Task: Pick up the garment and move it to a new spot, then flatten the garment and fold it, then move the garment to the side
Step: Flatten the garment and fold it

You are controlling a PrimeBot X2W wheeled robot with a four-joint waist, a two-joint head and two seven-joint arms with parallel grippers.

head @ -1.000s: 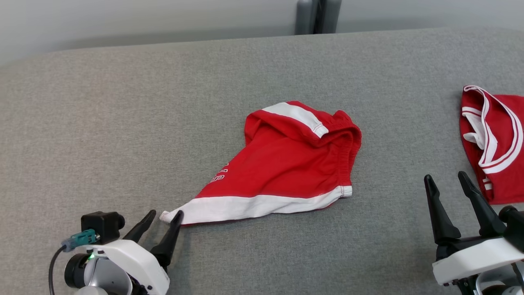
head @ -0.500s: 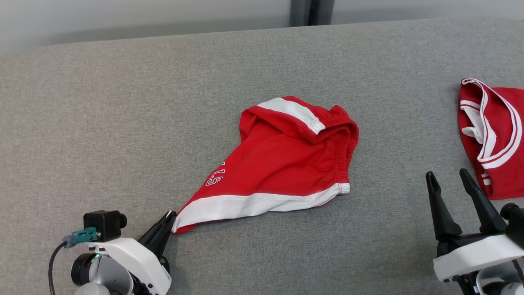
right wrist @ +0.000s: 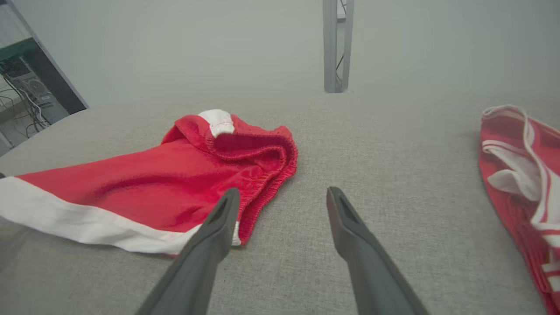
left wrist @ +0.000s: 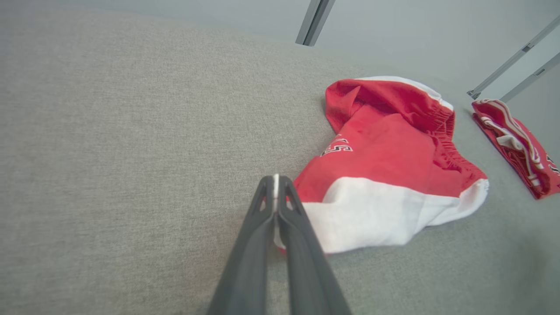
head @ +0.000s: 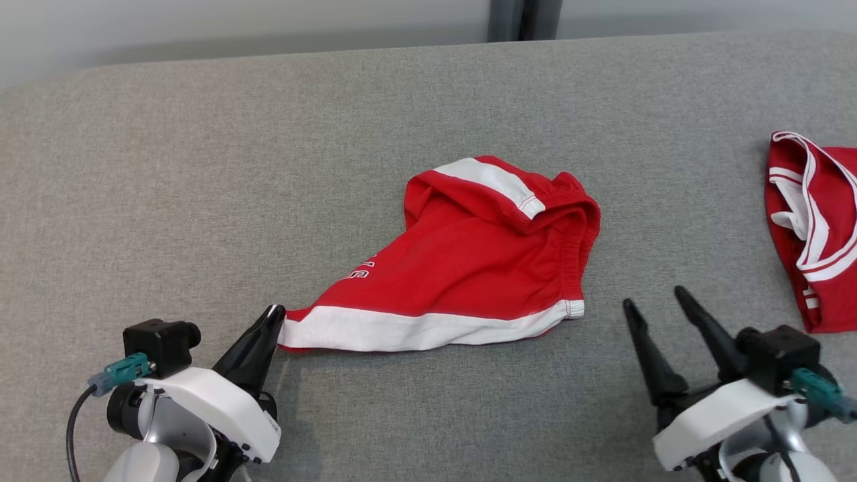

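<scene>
The garment [head: 469, 274], red shorts with a white hem band and white lettering, lies rumpled in the middle of the grey cloth surface [head: 268, 167]. My left gripper [head: 274, 313] is shut on the white hem's left corner, which is drawn out to a point. In the left wrist view the garment [left wrist: 385, 166] spreads right of my closed left gripper [left wrist: 275, 178], a sliver of white cloth between the tips. My right gripper [head: 653, 300] stands open just right of the hem's other corner, apart from it. The right wrist view has the garment [right wrist: 153, 188] left of that gripper [right wrist: 282, 194].
A second red-and-white garment [head: 813, 227] lies at the surface's right edge, also in the left wrist view [left wrist: 516, 144] and right wrist view [right wrist: 525, 192]. A grey metal post [head: 522, 19] stands behind the far edge. Bare grey surface stretches left and in front.
My left gripper closed on the hem's left corner and the corner rose slightly. My right gripper moved left toward the shorts' right corner, staying open. The camera shifted a little.
</scene>
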